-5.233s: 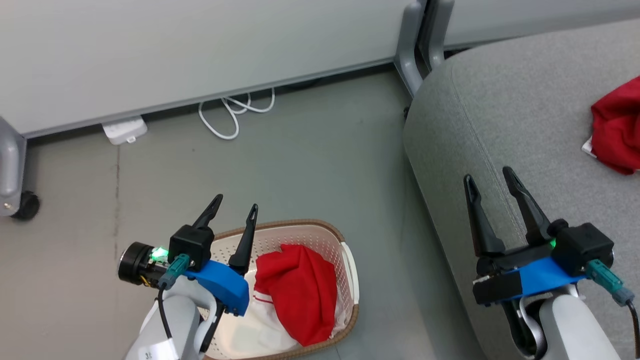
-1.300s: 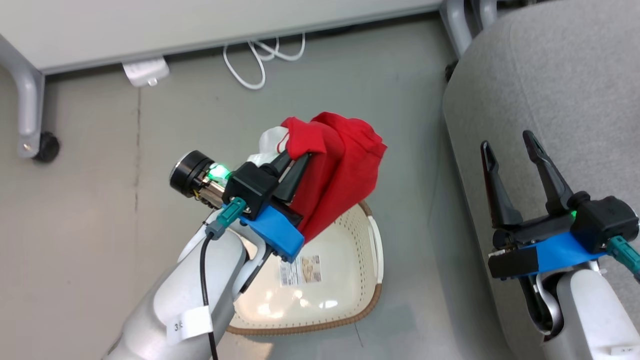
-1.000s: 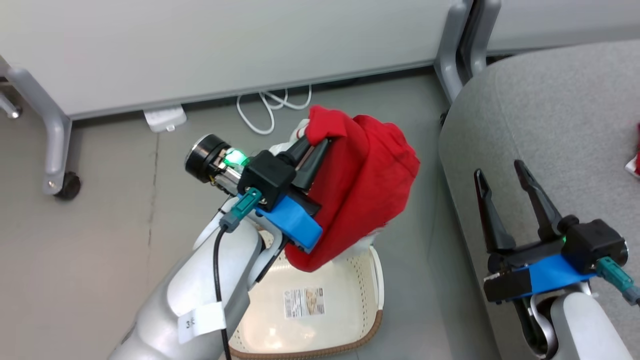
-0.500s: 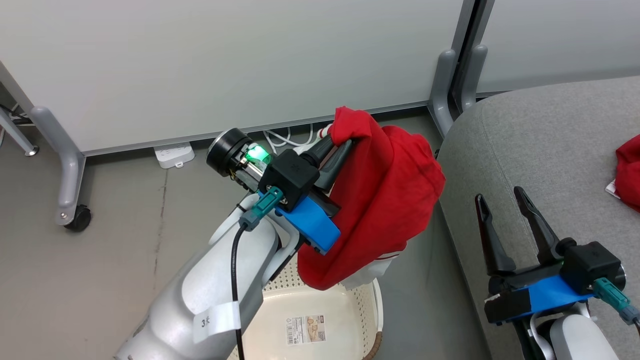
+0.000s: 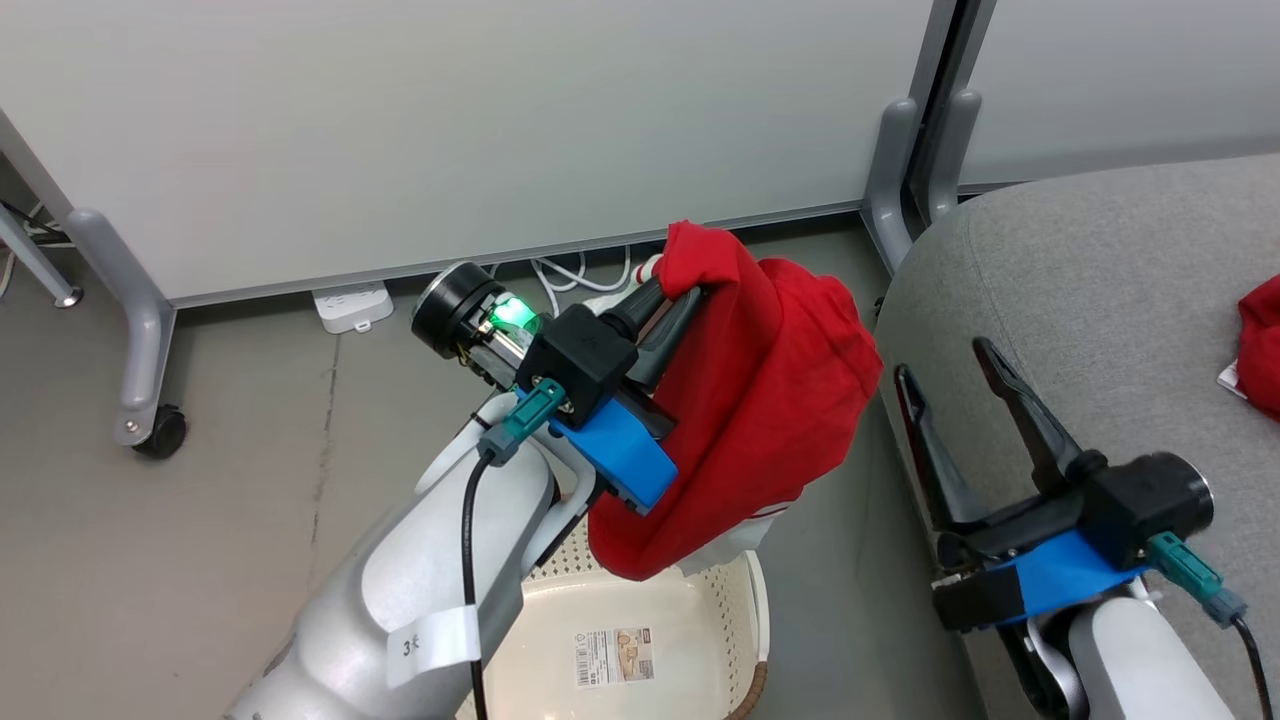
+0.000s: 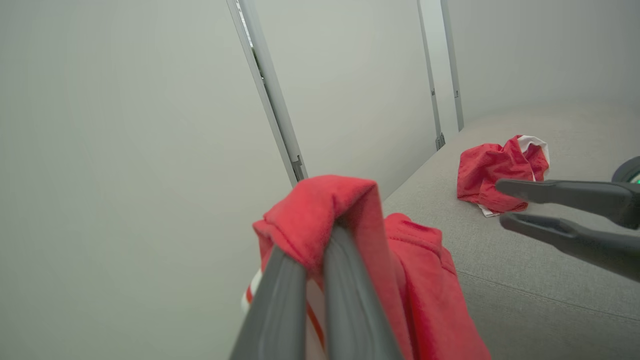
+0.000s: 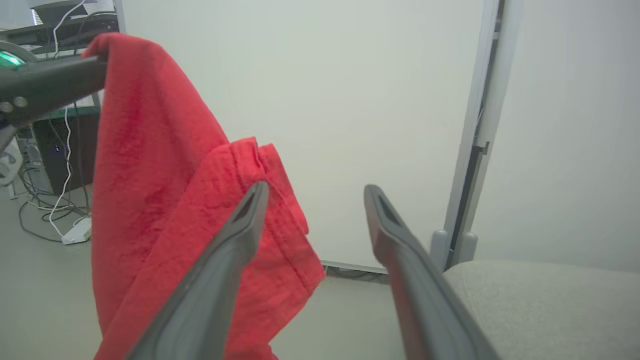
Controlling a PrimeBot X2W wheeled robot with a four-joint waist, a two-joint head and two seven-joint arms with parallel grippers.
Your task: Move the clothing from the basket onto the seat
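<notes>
Sitting nearest on the floor (image 5: 200, 560), the basket (image 5: 700, 610) lies below a red garment (image 5: 770, 400) pinched tight in the left jaws. Just beside it, the right jaws gape empty over the seat (image 5: 1100, 280) edge. Beyond: a second garment (image 5: 1262, 345) on the seat, partition legs (image 5: 893, 160), cable (image 5: 560, 272), power strip (image 5: 350, 303).

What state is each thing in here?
left gripper: shut on held garment
right gripper: open, empty
held garment: hanging above basket
other garment: crumpled on seat
basket: on floor, visible part empty
seat: bears one garment
</notes>
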